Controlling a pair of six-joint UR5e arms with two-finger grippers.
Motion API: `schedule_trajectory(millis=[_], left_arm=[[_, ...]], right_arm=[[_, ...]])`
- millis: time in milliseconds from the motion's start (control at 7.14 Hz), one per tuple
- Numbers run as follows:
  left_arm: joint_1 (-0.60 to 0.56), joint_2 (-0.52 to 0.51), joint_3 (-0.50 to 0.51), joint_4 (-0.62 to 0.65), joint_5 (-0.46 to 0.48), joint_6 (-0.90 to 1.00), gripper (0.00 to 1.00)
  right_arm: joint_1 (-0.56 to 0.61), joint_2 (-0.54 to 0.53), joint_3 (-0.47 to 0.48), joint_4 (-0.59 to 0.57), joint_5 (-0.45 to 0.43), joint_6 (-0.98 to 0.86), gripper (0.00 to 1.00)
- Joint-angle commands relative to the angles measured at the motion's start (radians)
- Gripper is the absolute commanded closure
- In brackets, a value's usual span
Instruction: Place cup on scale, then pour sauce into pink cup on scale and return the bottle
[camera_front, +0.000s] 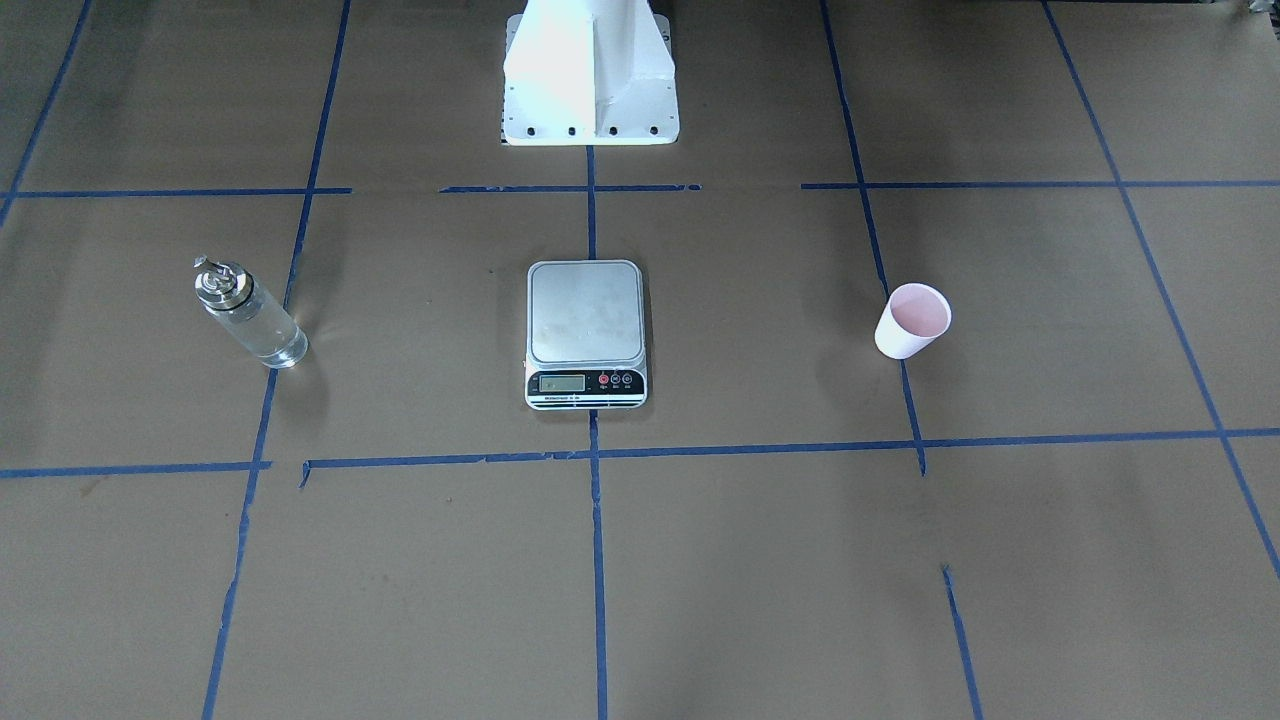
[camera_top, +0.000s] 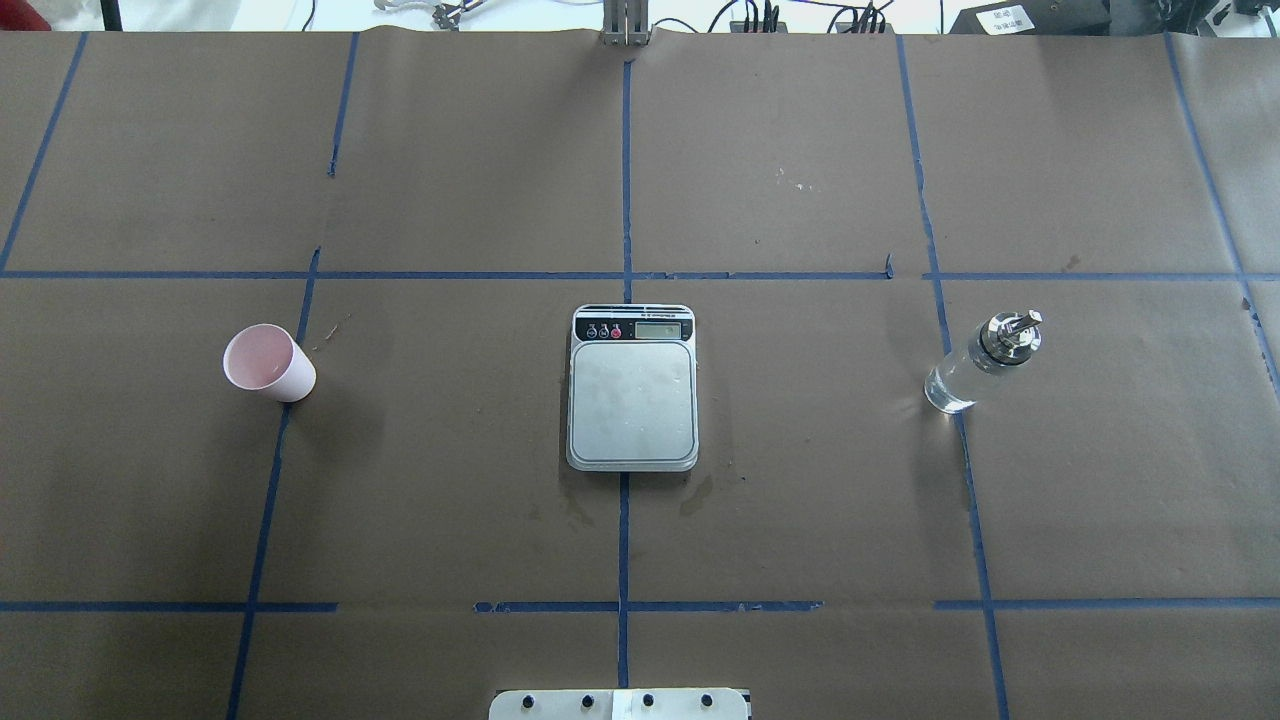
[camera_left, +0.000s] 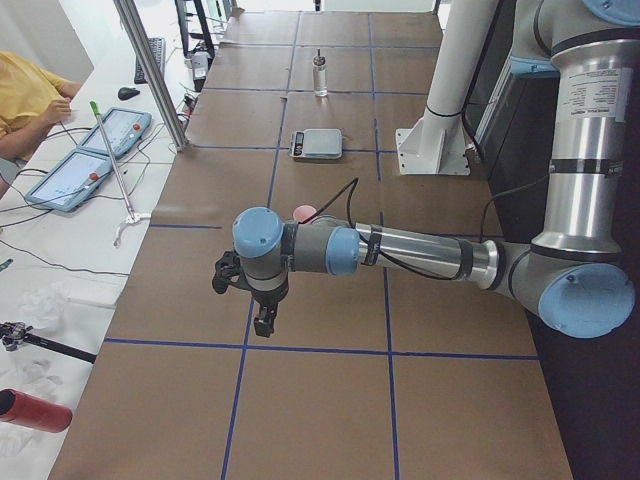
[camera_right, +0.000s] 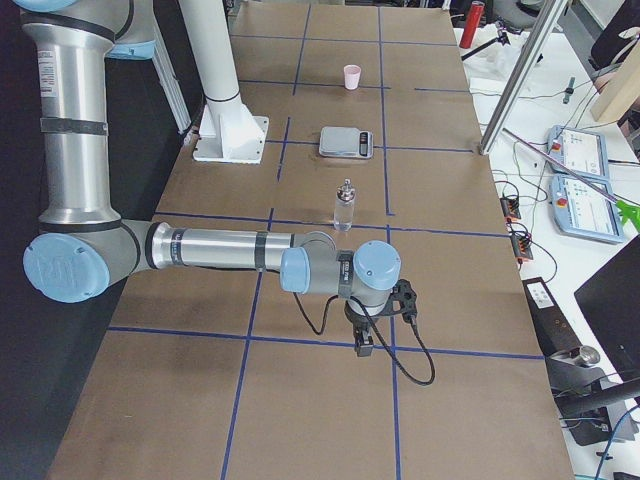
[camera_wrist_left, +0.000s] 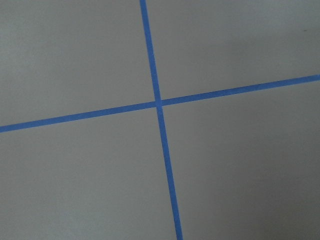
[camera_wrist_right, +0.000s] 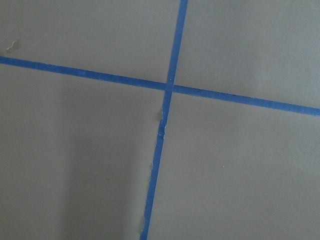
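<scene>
Scale (camera_top: 632, 400) sits mid-table (camera_top: 800, 500). Pink cup (camera_top: 268, 363) stands upright well to its left, and the silver-capped glass bottle (camera_top: 980, 365) well to its right. Left gripper (camera_left: 262, 325) and right gripper (camera_right: 362, 345) hang over the 2 far ends, holding nothing. I cannot tell whether their fingers are apart.

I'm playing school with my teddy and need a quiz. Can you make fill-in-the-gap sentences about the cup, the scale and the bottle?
1. The cup stands on the robot's ____ side of the scale.
2. The bottle has a shiny ____ cap.
3. Right now ____ is resting on top of the scale.
4. The inside of the cup is coloured ____.

Missing words: left; silver; nothing; pink.
</scene>
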Motion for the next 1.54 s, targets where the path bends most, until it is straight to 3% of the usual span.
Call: schedule_trajectory(millis=[0, 140, 420, 561, 981, 1402], left_arm=[[0.004, 0.018, -0.016, -0.012, -0.164, -0.004, 0.0], [0.004, 0.018, -0.048, -0.037, -0.17, -0.024, 0.0], [0.175, 0.008, -0.206, -0.078, -0.127, -0.395, 0.0], [0.259, 0.006, -0.22, -0.159, -0.074, -0.519, 0.0], [0.566, -0.096, -0.174, -0.27, 0.047, -0.954, 0.0], [0.605, -0.184, -0.052, -0.291, 0.083, -0.966, 0.0]], right_arm=[[0.0, -0.01, -0.017, 0.097, 0.024, 0.0, 0.0], [0.0, -0.019, -0.013, 0.12, 0.025, -0.001, 0.0], [0.0, -0.027, -0.017, 0.154, 0.031, 0.002, 0.0], [0.0, -0.028, -0.016, 0.155, 0.035, 0.002, 0.0], [0.0, -0.028, -0.019, 0.155, 0.057, 0.002, 0.0], [-0.011, -0.024, -0.02, 0.16, 0.07, 0.061, 0.0]])
